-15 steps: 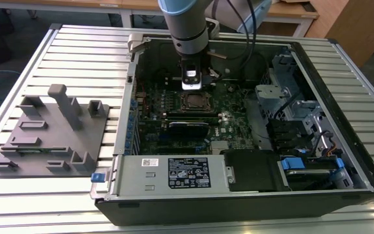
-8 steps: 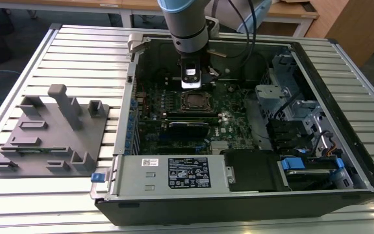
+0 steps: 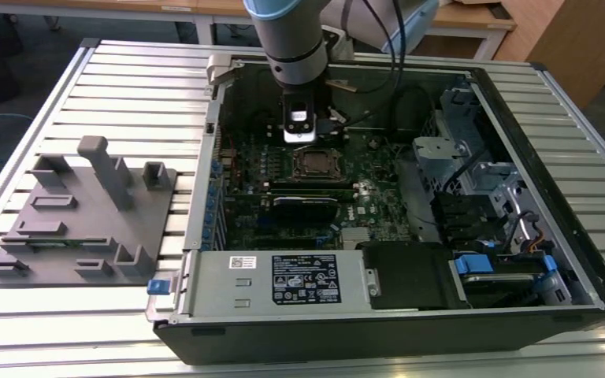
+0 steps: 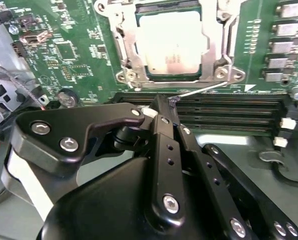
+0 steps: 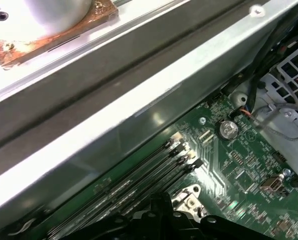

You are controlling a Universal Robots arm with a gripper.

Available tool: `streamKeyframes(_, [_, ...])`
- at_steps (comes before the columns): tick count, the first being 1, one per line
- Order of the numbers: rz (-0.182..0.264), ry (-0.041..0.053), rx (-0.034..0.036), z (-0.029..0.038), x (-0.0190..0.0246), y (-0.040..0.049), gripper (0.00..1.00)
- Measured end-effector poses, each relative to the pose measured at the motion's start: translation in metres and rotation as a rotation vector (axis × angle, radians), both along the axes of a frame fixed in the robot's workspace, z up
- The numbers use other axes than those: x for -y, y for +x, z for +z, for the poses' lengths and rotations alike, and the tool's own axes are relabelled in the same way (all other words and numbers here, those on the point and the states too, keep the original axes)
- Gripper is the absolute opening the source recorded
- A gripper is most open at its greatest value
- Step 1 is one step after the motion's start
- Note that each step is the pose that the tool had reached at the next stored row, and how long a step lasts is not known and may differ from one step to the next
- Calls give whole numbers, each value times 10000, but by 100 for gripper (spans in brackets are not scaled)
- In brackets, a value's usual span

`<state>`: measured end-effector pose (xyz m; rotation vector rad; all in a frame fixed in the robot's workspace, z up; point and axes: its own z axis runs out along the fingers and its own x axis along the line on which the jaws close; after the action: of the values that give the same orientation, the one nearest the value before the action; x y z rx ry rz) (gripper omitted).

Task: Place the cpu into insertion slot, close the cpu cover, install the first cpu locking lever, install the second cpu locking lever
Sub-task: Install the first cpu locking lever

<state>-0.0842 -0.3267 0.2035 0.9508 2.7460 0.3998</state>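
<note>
Writing: a white sticker [image 3: 305,278] with dark print sits on the grey metal power box [image 3: 224,283] inside the case; I cannot make out any of it; the cpu [image 4: 174,42] carries faint grey print, washed out by glare
Cpu: flat square with a dull silver-grey metal top; seated in the insertion slot [image 3: 311,161], on the green board [image 4: 73,55] in the middle of the open case
Cpu cover [image 4: 124,47]: thin shiny steel frame; lies flat around the cpu, whose top shows through the square window
Pincer [image 4: 166,105]: black jointed links with silver screw heads; fingers drawn together; in the exterior view it hangs over the board just beside the slot
Locking lever [image 4: 201,90]: thin bright wire rod along the slot's edge that faces the long black memory slots [image 4: 229,107]; its hooked end meets the pincer's tip; whether it is pinched there, I cannot tell
Case [image 3: 387,339]: black and grey sheet metal, lying on its side with the panel off
Surface [image 3: 103,87]: ribbed aluminium slats
Stand [image 3: 72,228]: matte grey plastic block with posts and pockets; on the surface, to the exterior view's left of the case
Battery [image 5: 229,130]: round shiny coin cell on the board, near a corner of the memory slots
</note>
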Motion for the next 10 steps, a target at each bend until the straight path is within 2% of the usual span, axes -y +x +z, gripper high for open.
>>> streamKeyframes(10, [1, -1, 0, -35, 0, -78, 10])
